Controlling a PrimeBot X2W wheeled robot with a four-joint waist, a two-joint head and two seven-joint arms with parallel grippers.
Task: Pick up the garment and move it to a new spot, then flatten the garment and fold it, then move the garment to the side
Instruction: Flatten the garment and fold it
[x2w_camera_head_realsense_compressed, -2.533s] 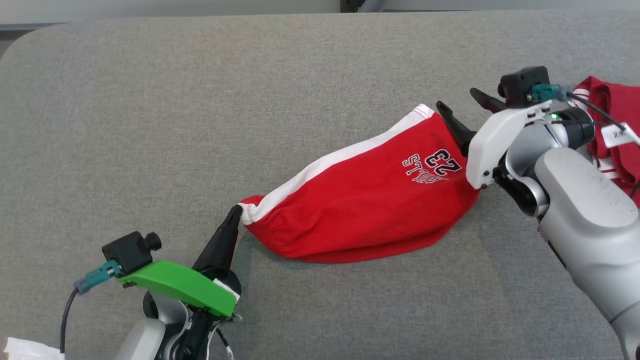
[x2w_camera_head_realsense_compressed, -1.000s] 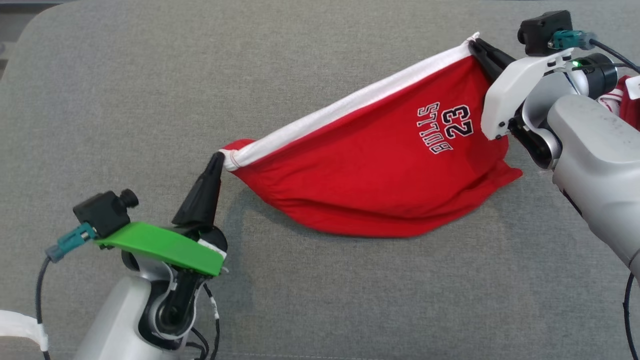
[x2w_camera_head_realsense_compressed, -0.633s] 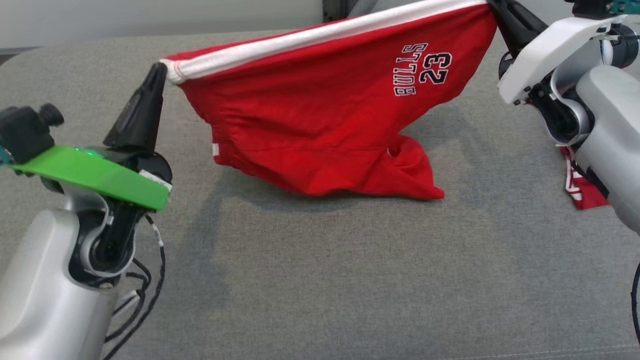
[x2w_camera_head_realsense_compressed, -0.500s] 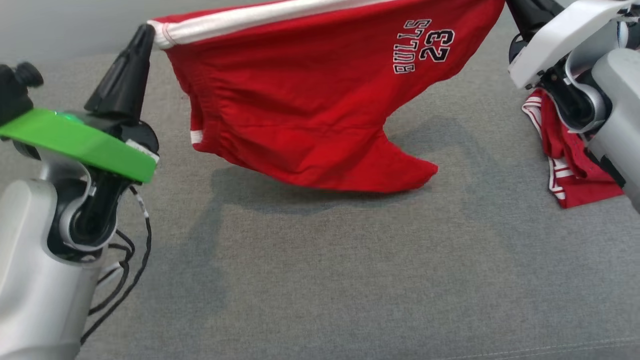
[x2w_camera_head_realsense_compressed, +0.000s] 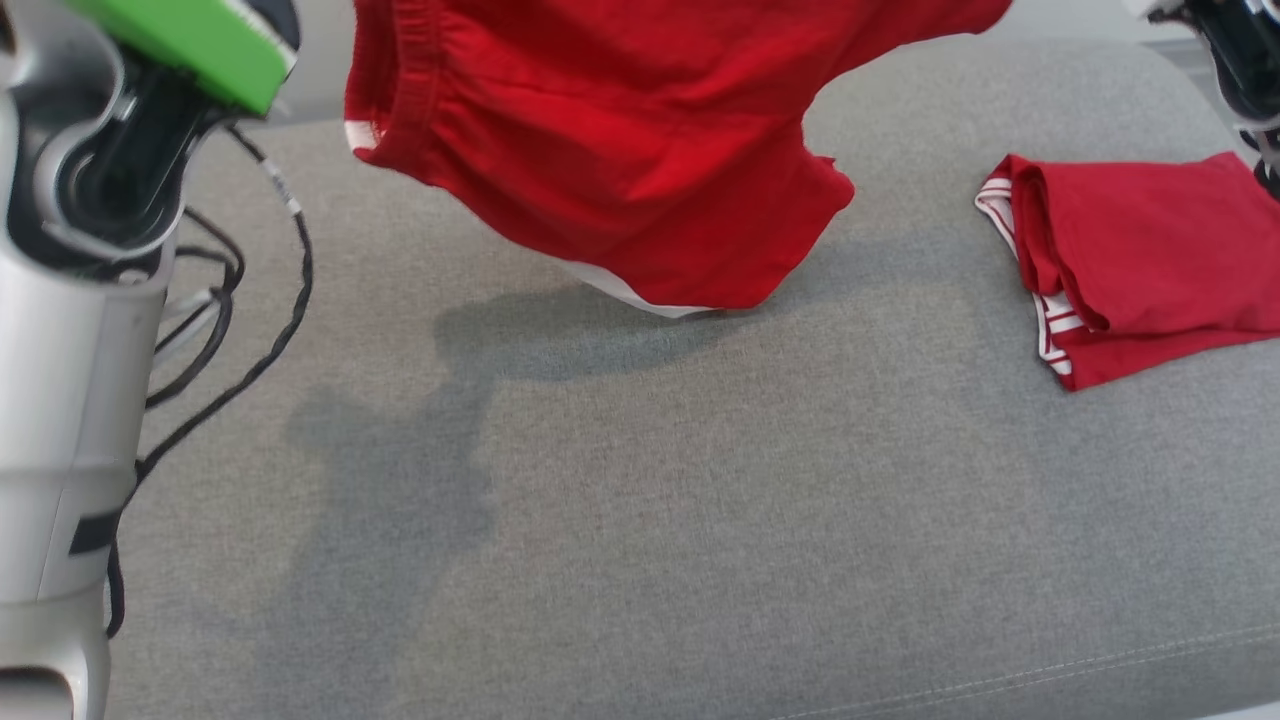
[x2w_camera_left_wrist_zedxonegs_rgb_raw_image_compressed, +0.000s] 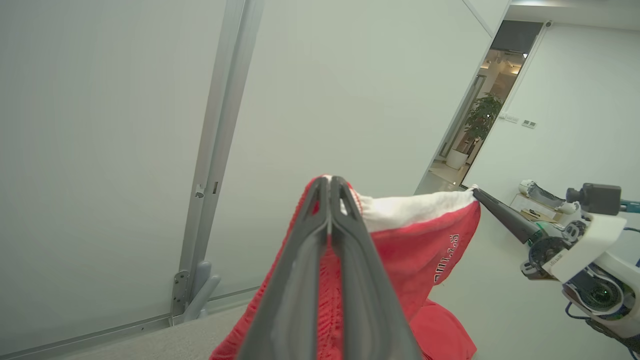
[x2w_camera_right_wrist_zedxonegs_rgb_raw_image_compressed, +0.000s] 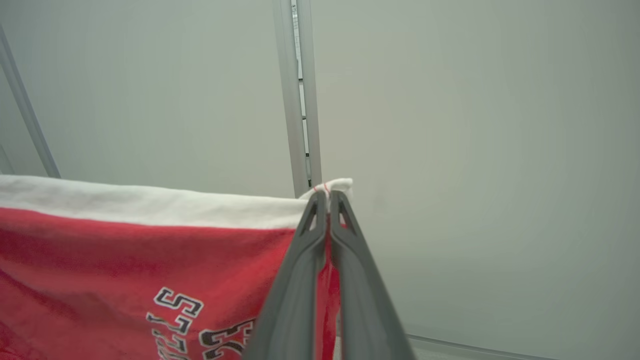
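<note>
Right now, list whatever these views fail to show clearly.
- Head view: the held garment's upper part, cut off by the top edge.
- Right wrist view: its lettering, cut by the bottom edge and partly hidden behind the right gripper.
- Head view: the folded red garment runs off the right edge.

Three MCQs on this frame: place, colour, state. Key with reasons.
1. Where on the grey surface does the folded garment lie? A) robot's left B) robot's right C) centre
2. Top band of the hanging garment is: A) black B) white C) blue
3. It is: A) spread flat B) held by one gripper C) pinched by both shut grippers
Key: 1 B, it lies at the head view's right; 2 B, white in both wrist views; 3 C, left gripper and right gripper each clamp one band end.
</note>
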